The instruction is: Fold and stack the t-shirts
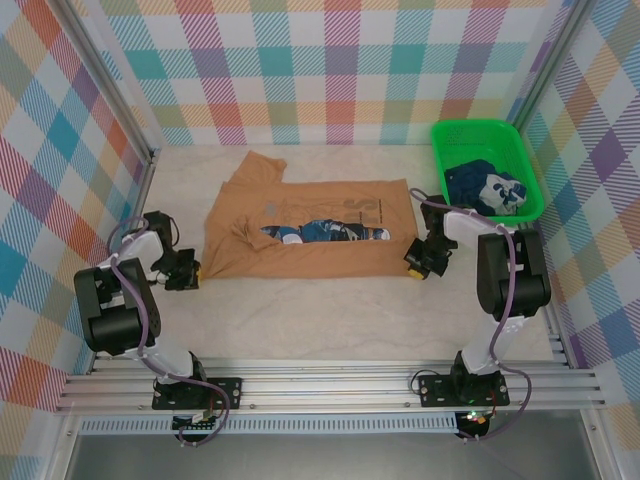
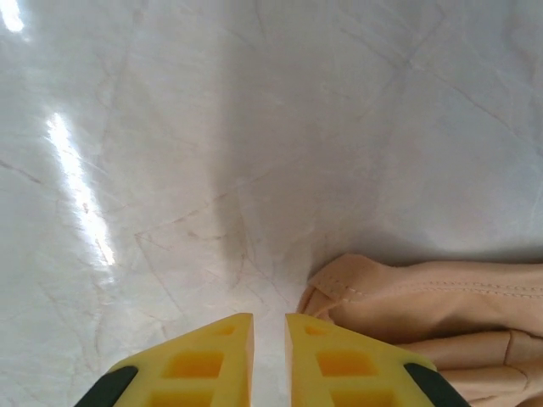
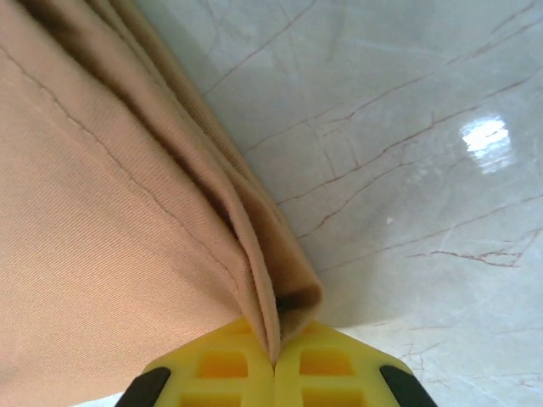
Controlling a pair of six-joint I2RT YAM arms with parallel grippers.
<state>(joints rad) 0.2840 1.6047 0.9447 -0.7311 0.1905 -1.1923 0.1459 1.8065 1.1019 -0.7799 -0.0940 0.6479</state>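
The tan t-shirt point(image 1: 300, 258) lies partly folded in the middle of the table point(image 1: 330, 330). The navy t-shirt point(image 1: 478, 185) sits in the green basket point(image 1: 470, 125) at the far right. The right gripper point(image 3: 273, 339) is clenched on the doubled hem at the tan shirt's near right corner. The left gripper point(image 2: 269, 326) is drawn almost closed at the near left corner, but the cloth lies just beside its right finger (bare table shows through the slit), so I cannot tell whether it has caught any. If it missed, a lift would likely raise one corner alone and drag the shirt askew. The right pinch, taken at the very tips, might also slip.
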